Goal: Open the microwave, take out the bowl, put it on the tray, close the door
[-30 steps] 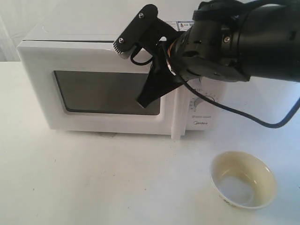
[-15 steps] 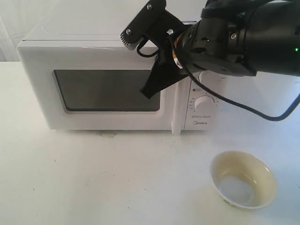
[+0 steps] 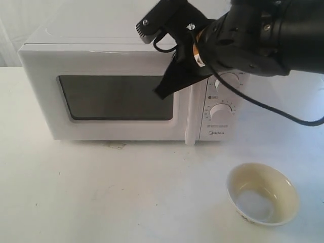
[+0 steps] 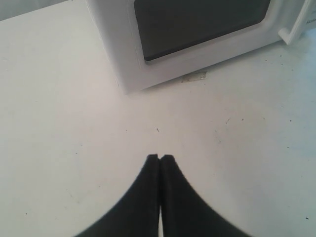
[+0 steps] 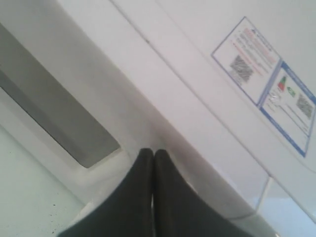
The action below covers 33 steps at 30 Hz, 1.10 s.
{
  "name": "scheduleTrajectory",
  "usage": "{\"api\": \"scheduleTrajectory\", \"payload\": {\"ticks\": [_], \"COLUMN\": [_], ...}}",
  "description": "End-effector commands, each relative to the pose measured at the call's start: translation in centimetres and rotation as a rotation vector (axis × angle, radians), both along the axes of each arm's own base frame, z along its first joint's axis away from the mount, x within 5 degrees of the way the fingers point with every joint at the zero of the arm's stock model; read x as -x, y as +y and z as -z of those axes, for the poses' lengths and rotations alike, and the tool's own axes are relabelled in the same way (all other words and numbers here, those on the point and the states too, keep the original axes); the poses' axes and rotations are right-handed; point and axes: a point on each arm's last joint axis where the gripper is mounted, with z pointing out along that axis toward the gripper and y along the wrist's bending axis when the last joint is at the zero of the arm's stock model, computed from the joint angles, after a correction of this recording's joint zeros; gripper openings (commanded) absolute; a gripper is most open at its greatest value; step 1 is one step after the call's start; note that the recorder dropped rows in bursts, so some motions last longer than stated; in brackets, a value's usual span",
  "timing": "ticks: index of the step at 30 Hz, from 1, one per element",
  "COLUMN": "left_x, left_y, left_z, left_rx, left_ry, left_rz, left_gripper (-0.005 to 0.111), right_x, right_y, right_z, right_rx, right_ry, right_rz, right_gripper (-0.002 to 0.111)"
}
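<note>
Upper right of the exterior frame: a bulky, matte-black cylindrical right arm (image 3: 283, 30) with small silver screws (image 3: 146, 23), an orange patch (image 3: 195, 50), a thin black cable (image 3: 302, 123), and a right gripper (image 3: 162, 93) with 2 tapered black fingers.

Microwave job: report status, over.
Left gripper shut, empty, over table. Right gripper shut, near top of door. Door closed; bowl out on table, no tray seen. Nothing blocking.

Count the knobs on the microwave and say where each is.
2. The lower knob sits on the microwave, right of the door handle; the upper knob is directly above it, partly covered by the right arm.
</note>
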Motion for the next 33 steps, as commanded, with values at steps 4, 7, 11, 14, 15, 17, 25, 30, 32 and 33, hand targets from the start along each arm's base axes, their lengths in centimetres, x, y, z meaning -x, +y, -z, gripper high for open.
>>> {"api": "scheduleTrajectory", "payload": {"ticks": [4,7,11,14,15,17,25,30,32,33], "left_x": [0.2,0.2,0.2,0.2,0.2,0.2,0.2,0.2,0.2,0.2], "left_y": [-0.1,-0.1,-0.1,-0.1,-0.1,-0.1,-0.1,-0.1,-0.1,-0.1], "left_z": [0.1,0.1,0.1,0.1,0.1,0.1,0.1,0.1,0.1,0.1], "left_rx": [0.013,0.013,0.013,0.013,0.013,0.013,0.013,0.013,0.013,0.013], "left_ry": [0.009,0.009,0.009,0.009,0.009,0.009,0.009,0.009,0.009,0.009], "left_rz": [0.006,0.006,0.006,0.006,0.006,0.006,0.006,0.006,0.006,0.006], "left_gripper": [0.0,0.0,0.0,0.0,0.0,0.0,0.0,0.0,0.0,0.0], "right_x": [4.5,6.2,8.2,9.3,9.6,9.9,10.1,10.1,10.1,10.1], "right_y": [-1.4,-2.0,-3.1,-3.8,-4.0,-4.3,-4.5,-4.5,-4.5,-4.5], "right_z": [-4.6,-5.5,-6.4,-7.2,-7.5,-7.8,-8.1,-8.1,-8.1,-8.2], "right_rx": [-0.155,-0.219,-0.383,-0.422,-0.431,-0.441,-0.448,-0.445,-0.435,-0.429], "right_ry": [-0.029,-0.03,0.071,0.091,0.082,0.071,0.062,0.06,0.053,0.049], "right_rz": [0.007,-0.004,0.082,0.096,0.094,0.091,0.089,0.088,0.086,0.084], "right_gripper": [0.0,0.0,0.0,0.0,0.0,0.0,0.0,0.0,0.0,0.0]}}
